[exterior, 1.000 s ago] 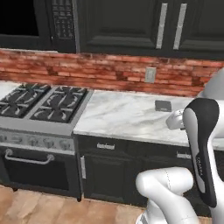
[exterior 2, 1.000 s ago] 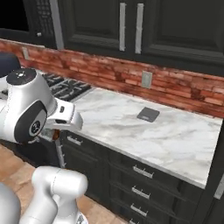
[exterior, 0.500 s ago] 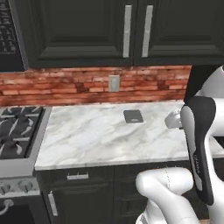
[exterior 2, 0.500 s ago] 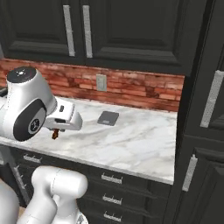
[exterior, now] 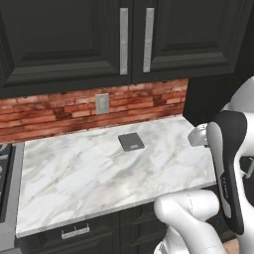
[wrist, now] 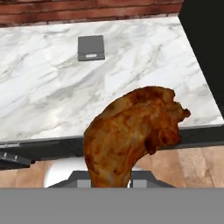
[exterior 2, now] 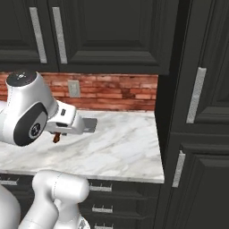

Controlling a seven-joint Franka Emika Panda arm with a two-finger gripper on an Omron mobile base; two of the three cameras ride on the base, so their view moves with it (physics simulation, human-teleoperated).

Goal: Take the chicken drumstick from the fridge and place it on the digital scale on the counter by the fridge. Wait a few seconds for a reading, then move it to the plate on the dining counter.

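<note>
In the hand view the chicken drumstick (wrist: 133,135) rises from the bottom of the picture, its thin bone end sinking between the fingers of the end effector (wrist: 109,181), which is closed on it, and its rounded, reddish-brown meaty end reaching up and to the right. The drumstick hangs in the air out in front of the bench (wrist: 43,87), over the bench's front edge and the strip of wooden floor (wrist: 183,166) below it, touching nothing but the end effector. The digital scale (wrist: 91,47) lies flat on the marble well beyond the drumstick, near the red brick backsplash (wrist: 65,11), with its top bare. In the left base view the scale (exterior: 131,141) sits on the bench (exterior: 74,173) close to the backsplash (exterior: 49,111), a little right of the wall outlet (exterior: 102,103), beneath the black upper cabinets (exterior: 74,39); the white arm (exterior: 225,168) stands in the lower right, near the bench's right end. In the right base view the arm's round white joint (exterior 2: 27,114) is at the left, and a small reddish-brown piece of the drumstick (exterior 2: 56,138) pokes down under the hand, above the marble (exterior 2: 112,147). A tall black cabinet front (exterior 2: 197,112) with silver handles closes off the right end of the bench.
</note>
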